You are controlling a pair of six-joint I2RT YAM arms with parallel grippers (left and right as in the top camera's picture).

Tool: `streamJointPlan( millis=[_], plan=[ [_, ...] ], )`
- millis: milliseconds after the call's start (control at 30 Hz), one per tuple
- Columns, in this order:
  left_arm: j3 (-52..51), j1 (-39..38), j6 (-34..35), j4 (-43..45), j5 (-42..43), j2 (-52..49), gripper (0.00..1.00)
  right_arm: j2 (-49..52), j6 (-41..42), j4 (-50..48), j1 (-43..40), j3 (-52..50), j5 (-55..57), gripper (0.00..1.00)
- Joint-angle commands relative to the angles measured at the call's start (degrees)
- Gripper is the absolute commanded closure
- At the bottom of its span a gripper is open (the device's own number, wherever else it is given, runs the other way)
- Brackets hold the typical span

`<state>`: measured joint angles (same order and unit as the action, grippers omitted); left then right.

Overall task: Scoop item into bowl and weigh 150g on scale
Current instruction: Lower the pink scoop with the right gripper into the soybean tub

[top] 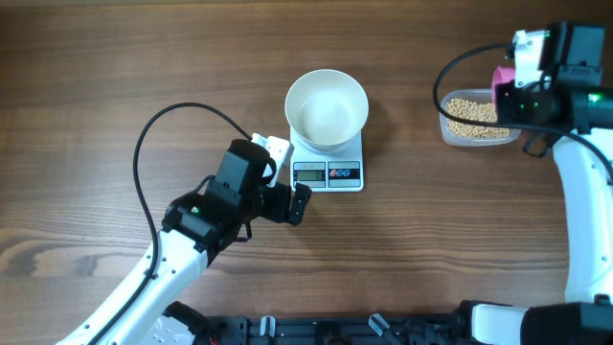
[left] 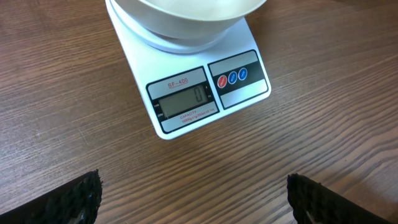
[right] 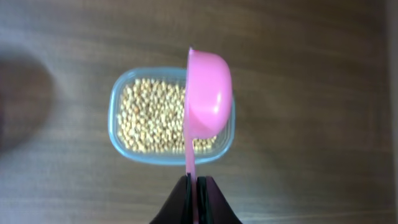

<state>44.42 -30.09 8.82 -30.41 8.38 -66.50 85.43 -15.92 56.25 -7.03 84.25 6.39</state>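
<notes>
The white bowl stands on the white scale; I see nothing inside it. In the left wrist view the scale shows 0 on its display, with the bowl at the top edge. My left gripper hovers open over bare table just in front of the scale. The tan beans fill a clear tub at the far right. My right gripper is shut on the handle of a pink scoop, which hangs on its side above the tub.
The clear tub sits near the table's right side, under the right arm. The left arm reaches in from the lower left, its black cable looping over the wood.
</notes>
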Motion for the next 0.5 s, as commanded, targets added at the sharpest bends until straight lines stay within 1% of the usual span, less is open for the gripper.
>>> streamJointPlan(
  millis=[0,267,467],
  plan=[
    [1.22,-0.28,-0.7,0.02,-0.33,-0.31,0.0,2.6,-4.98,0.63,-3.61,0.44,-11.52,0.96],
    [1.22,-0.28,-0.7,-0.04,-0.33,-0.31,0.0,6.95,-3.41,0.81,-6.34,0.44,-11.98,0.96],
    [1.22,-0.28,-0.7,-0.04,-0.33,-0.31,0.0,7.8,-1.09,0.83,-6.34,0.44,-7.04,0.96]
  ],
)
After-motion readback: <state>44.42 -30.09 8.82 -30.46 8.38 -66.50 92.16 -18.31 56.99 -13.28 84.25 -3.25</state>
